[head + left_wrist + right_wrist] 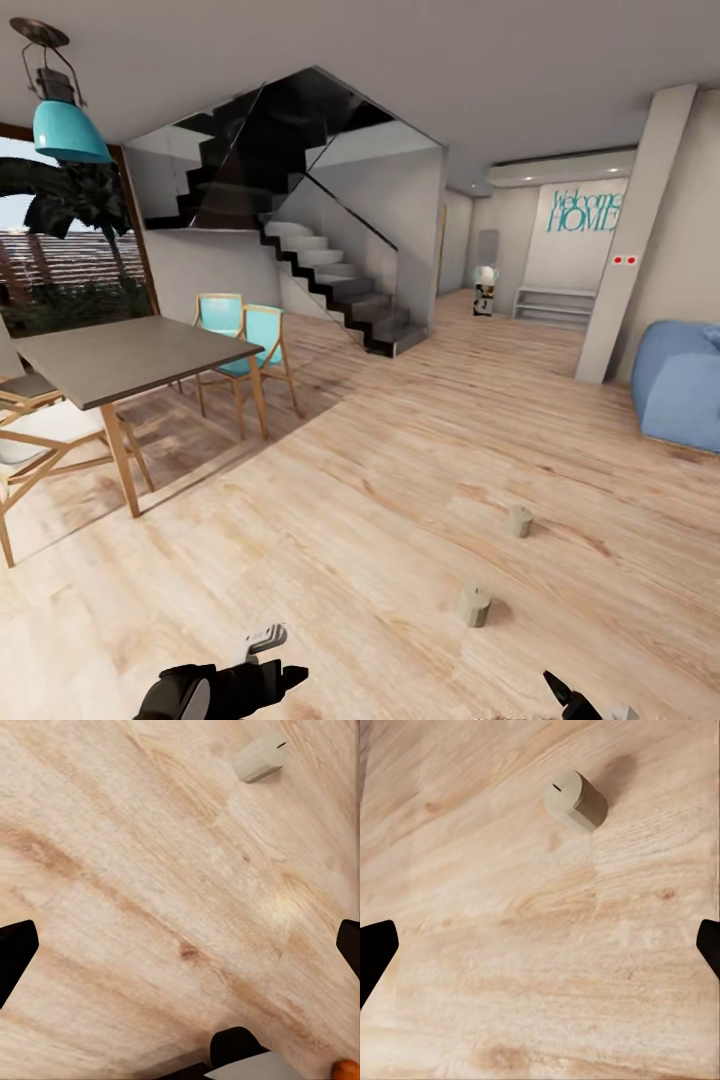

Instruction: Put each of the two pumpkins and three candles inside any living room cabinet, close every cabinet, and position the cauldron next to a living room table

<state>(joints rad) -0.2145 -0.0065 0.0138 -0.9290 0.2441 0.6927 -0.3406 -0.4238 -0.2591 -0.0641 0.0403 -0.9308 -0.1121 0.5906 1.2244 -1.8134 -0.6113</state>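
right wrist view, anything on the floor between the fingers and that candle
Nothing. In the right wrist view only bare wood floor lies between the open right gripper and the candle, which stands upright, well clear of the fingers.

Pale, warm wood planks with darker brown grain streaks and small knots cover the floor. Two beige-tan candles stand at lower right of the head view, plain and matte. At left, a dining table has a grey-brown top on light wooden legs, with teal chairs behind it and a teal lamp at upper left. The staircase is black with pale grey treads. A soft blue sofa sits at right, and teal lettering marks the white far wall. An orange sliver shows at the lower right corner of the left wrist view.
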